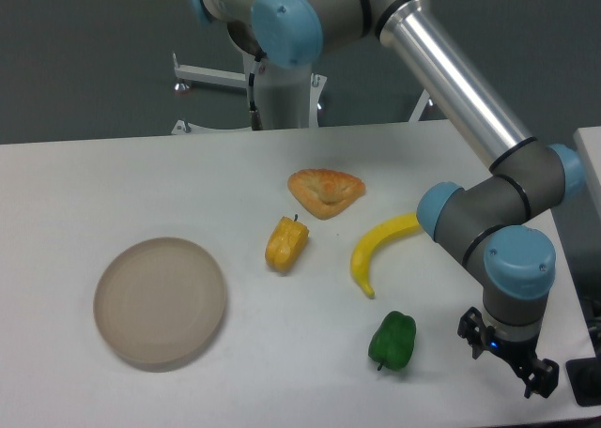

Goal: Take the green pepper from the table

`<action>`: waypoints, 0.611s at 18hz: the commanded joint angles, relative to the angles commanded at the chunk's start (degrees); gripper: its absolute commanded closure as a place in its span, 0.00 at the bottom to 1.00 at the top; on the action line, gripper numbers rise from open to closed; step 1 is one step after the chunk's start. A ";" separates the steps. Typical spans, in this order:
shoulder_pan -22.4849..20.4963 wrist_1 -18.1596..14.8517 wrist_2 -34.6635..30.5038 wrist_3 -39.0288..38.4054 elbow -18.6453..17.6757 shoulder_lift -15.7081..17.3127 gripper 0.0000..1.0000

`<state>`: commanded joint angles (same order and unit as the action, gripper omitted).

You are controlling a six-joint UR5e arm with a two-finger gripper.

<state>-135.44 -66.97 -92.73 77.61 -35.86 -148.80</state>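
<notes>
White table (113, 175): green pepper (392, 341), plate (161, 302).

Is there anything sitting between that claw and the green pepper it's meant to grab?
Nothing visible. The claw is high up and well to the right of the green pepper, with only bare table between them. The banana lies farther back.

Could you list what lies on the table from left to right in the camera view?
Beige plate → yellow pepper → pastry → banana → green pepper → gripper, at the table's right edge.
</notes>
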 joint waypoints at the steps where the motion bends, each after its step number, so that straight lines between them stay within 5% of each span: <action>1: 0.00 0.09 0.17 0.00 0.00 0.09 0.00; 11: -0.09 -0.61 2.37 -2.89 -2.46 2.55 0.00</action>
<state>-135.53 -67.58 -90.35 74.72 -38.32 -146.25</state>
